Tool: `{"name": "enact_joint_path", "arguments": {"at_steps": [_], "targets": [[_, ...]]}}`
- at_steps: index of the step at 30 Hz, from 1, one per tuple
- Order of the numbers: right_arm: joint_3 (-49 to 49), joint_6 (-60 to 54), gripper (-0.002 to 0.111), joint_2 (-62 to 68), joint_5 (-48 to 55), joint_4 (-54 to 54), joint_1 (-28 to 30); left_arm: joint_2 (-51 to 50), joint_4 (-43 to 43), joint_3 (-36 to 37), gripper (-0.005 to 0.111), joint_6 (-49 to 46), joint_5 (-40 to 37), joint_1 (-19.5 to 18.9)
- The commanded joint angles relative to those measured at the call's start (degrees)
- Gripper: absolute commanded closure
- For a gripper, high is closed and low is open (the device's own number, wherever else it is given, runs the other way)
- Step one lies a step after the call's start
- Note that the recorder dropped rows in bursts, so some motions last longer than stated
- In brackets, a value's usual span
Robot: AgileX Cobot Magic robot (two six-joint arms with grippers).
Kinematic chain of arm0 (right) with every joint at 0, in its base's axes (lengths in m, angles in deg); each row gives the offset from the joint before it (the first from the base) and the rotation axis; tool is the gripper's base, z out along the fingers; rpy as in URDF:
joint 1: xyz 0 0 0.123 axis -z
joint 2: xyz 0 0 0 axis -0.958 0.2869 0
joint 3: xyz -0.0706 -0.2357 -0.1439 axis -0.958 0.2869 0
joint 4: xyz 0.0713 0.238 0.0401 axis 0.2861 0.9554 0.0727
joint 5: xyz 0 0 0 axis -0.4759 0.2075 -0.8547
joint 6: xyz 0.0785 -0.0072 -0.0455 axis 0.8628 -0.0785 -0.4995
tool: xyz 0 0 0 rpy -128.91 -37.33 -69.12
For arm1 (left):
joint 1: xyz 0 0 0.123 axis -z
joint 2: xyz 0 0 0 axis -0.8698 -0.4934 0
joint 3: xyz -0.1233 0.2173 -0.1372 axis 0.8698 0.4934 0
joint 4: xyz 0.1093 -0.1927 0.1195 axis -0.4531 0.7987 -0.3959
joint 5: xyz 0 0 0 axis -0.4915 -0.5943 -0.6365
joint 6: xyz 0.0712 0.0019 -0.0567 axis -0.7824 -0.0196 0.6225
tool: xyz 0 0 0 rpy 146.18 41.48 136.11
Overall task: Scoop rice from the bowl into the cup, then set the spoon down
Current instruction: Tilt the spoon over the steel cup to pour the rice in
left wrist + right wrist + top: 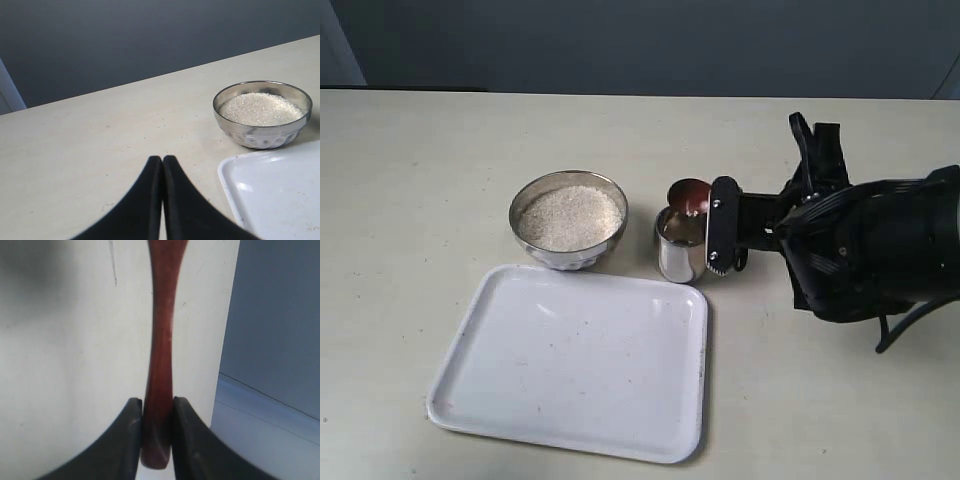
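The steel bowl holds off-white rice and stands left of the small steel cup. The reddish-brown spoon has its oval end over the cup's far rim. My right gripper is just right of the cup and is shut on the spoon. In the right wrist view the slim handle is clamped between the fingers of the right gripper. My left gripper is shut on nothing above bare table, with the bowl and rice beyond it. The exterior view does not show the left gripper.
A white rectangular tray lies in front of the bowl and cup, and its corner shows in the left wrist view. The beige table ends at a dark wall behind. My bulky right arm covers the table's right side.
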Motion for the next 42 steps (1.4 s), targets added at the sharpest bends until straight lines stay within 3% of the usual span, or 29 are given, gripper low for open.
{"name": "enact_joint_path", "arguments": {"at_steps": [1, 37, 42], "targets": [[0.2, 0.4, 0.109, -0.5, 0.5, -2.4, 0.0, 0.2, 0.4, -0.1, 0.106, 0.3, 0.7, 0.3], [0.3, 0.3, 0.109, -0.5, 3.6, -6.8, 0.0, 0.2, 0.4, -0.1, 0.106, 0.3, 0.7, 0.3], [-0.3, 0.3, 0.109, -1.8, 3.5, -0.5, 0.0, 0.2, 0.4, -0.1, 0.106, 0.3, 0.7, 0.3]]}}
